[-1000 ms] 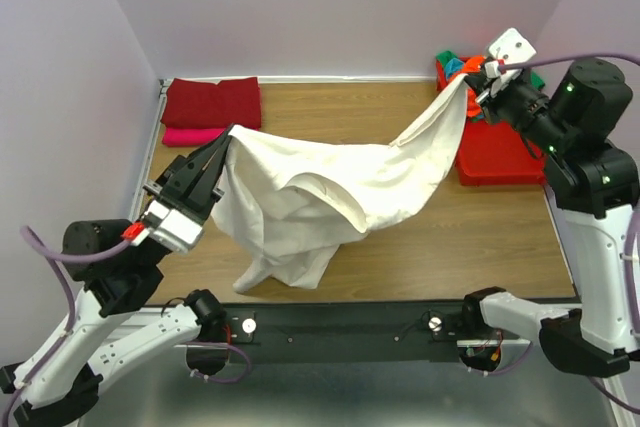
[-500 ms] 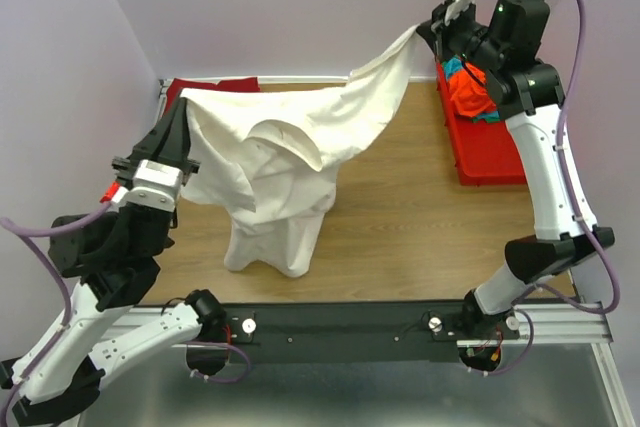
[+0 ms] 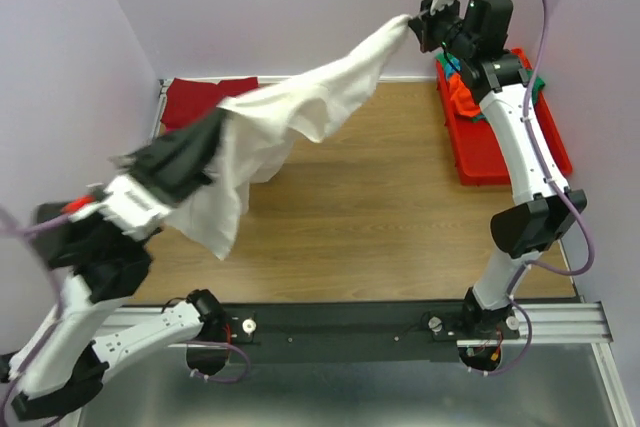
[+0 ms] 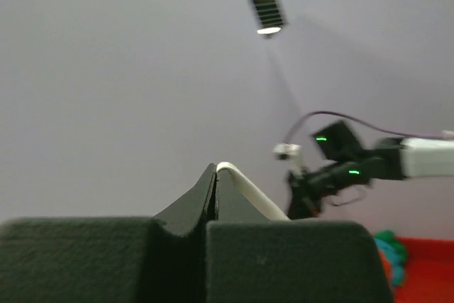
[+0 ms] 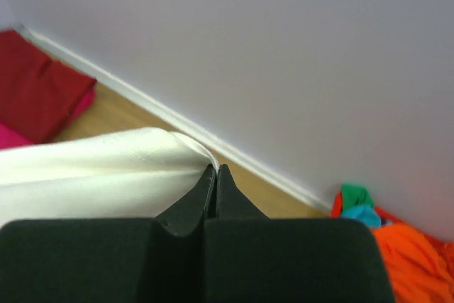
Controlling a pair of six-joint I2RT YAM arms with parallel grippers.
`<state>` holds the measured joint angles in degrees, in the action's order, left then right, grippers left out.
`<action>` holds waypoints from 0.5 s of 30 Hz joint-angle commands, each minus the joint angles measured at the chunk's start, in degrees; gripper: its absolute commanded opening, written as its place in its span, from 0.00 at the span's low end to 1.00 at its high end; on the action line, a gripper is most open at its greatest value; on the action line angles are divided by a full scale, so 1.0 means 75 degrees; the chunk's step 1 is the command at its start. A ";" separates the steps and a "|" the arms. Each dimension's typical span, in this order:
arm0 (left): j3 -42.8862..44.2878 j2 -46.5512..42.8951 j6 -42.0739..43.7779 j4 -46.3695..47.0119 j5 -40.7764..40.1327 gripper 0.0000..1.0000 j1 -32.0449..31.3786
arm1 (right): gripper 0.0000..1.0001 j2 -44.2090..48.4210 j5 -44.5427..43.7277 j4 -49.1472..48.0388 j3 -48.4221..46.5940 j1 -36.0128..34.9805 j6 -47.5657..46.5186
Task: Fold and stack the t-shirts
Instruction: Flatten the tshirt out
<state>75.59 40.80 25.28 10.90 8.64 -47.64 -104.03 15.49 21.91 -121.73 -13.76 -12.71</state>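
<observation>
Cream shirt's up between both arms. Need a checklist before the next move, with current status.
1. Left tool gripping the cream shirt: ok, cloth pinched between shut fingertips.
2. Right tool gripping the shirt's other end: ok, shut on it.
3. Shirt spread flat: not ok, it hangs bunched and drapes down near the left tool.
4. Lower hem off the table: cannot tell from above.
5. Left arm steady: not ok, blurred in the top view.
6. Remaining shirts contained: ok, the orange and teal pile sits in the red tray.
</observation>
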 commanded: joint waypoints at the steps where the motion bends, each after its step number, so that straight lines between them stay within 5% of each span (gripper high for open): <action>1: -0.1755 0.0968 -0.2682 0.0513 0.3248 0.00 -0.0081 | 0.01 0.0206 -0.0436 -0.0202 0.1716 0.0381 -0.0566; 3: -0.2974 0.1366 -0.3274 0.1448 0.3475 0.00 -0.0385 | 0.07 0.0230 -0.0587 -0.0331 0.2318 0.0591 -0.0801; 4: -0.3314 0.1520 -0.3625 0.1685 0.3500 0.00 -0.0851 | 0.22 0.0183 -0.0600 -0.0332 0.2820 0.0685 -0.0871; 7: -0.3926 0.2398 -0.3593 0.1677 0.4071 0.44 -0.1452 | 0.61 0.0077 -0.0880 -0.0320 0.3467 0.0909 -0.1421; 8: -0.3869 0.2598 -0.3581 0.1479 0.4132 0.64 -0.1639 | 0.92 0.0101 -0.0904 -0.0320 0.3922 0.0909 -0.1724; 9: -0.3822 0.2843 -0.3512 0.1059 0.4098 0.66 -0.1652 | 1.00 0.0228 -0.0835 -0.0320 0.4158 0.0909 -0.1832; 13: -0.3681 0.2425 -0.2821 0.0143 0.2762 0.75 -0.1617 | 1.00 0.0757 -0.0040 -0.0297 0.5353 0.0909 -0.2347; 14: -0.3623 0.2296 -0.2715 -0.0056 0.1949 0.78 -0.1617 | 1.00 0.1094 0.0264 -0.0250 0.5565 0.0897 -0.2638; 15: -0.3285 0.1947 -0.2540 -0.0917 -0.0135 0.80 -0.1501 | 1.00 0.1770 0.1822 0.0214 0.6402 0.0897 -0.3384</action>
<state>46.33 60.82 2.96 11.84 31.35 -59.83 -101.78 12.71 20.84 -81.60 -6.68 -27.42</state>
